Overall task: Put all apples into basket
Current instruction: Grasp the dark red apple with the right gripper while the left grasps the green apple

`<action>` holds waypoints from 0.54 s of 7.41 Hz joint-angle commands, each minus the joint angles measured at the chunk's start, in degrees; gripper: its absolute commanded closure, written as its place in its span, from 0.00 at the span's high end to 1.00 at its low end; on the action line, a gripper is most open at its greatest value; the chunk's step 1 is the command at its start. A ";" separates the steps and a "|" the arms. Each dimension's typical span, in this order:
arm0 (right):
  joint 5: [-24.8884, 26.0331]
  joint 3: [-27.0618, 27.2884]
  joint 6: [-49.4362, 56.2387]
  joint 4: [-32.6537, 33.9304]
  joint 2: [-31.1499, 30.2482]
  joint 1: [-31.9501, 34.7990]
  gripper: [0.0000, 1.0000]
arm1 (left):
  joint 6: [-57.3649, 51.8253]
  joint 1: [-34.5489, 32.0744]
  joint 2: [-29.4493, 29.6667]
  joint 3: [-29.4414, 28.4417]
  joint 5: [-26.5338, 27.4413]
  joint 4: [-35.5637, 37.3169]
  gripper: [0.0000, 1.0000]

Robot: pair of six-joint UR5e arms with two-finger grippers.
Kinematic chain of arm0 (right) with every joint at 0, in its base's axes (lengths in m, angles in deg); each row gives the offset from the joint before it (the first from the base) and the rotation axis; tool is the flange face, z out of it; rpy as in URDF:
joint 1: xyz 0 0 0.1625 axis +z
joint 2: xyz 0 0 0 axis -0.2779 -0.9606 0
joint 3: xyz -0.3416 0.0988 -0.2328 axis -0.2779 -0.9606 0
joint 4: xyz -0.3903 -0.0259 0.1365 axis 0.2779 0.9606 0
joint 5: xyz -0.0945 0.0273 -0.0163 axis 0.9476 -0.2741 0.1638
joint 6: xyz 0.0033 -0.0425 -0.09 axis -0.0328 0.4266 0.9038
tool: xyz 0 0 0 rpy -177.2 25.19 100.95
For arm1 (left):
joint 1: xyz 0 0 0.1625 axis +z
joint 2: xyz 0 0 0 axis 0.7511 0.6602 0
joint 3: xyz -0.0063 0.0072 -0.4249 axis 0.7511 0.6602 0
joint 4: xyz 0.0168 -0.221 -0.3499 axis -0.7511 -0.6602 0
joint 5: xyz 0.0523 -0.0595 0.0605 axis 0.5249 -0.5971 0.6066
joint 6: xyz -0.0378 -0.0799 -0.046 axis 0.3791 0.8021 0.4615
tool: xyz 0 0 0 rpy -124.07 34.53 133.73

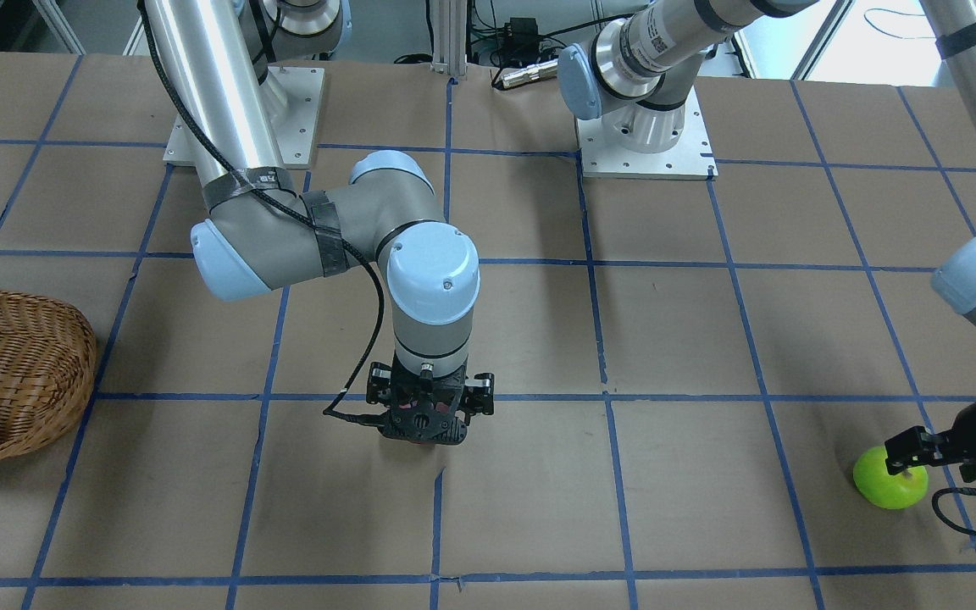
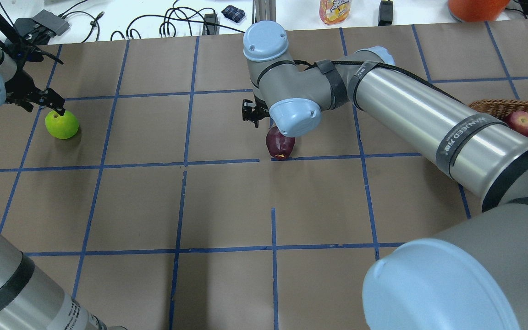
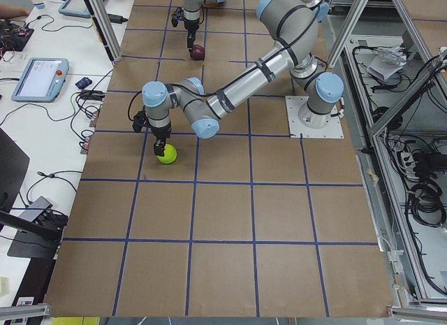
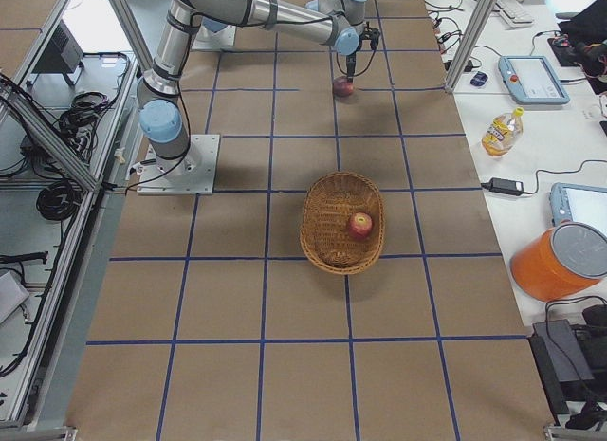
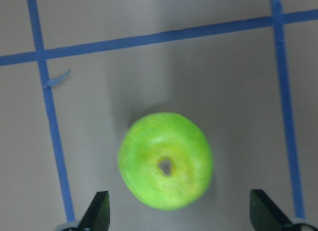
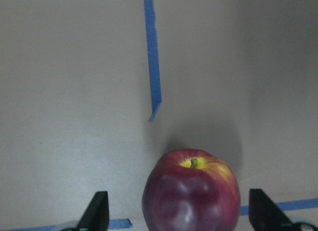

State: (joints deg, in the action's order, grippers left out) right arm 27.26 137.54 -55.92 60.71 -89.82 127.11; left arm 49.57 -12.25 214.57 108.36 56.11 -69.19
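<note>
Wicker basket (image 4: 327, 244) is holding 1 red apple (image 4: 359, 225); green apple (image 5: 165, 167) is sitting under spread-apart L pincer (image 5: 181, 213), dark apple (image 6: 190, 191) under spread-apart R pincer (image 6: 180, 213).

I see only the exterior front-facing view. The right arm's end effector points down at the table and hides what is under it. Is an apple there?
Observer: Yes. The overhead view shows a dark purplish-red round apple lying on the table under the open right end effector.
Operator: My view cuts off the oval woven wicker basket. How many apples does it hold?
Observer: One. The exterior right view shows the whole basket with a single red, yellow-streaked apple inside.
Operator: Does the left end effector grip the bright green round apple?
Observer: No. In the left wrist view its fingers stand wide apart, not touching that apple.
</note>
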 commanded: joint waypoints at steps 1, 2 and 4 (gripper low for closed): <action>0.05 0.84 -1.95 -0.68 0.71 -0.06 1.00 | -0.09 0.03 2.63 -1.82 -0.71 -0.11 1.00; -0.47 1.63 -4.92 -0.69 0.97 -0.06 1.00 | -0.09 -0.06 2.72 -1.73 -0.63 -0.19 1.00; -0.56 2.16 -6.00 -0.42 2.72 -0.06 1.00 | 0.26 0.03 2.90 -0.95 -3.41 -0.37 1.00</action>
State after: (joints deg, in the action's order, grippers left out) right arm 26.80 139.28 -61.21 60.15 -88.17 127.06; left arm 49.55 -12.28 217.29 106.82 54.83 -69.41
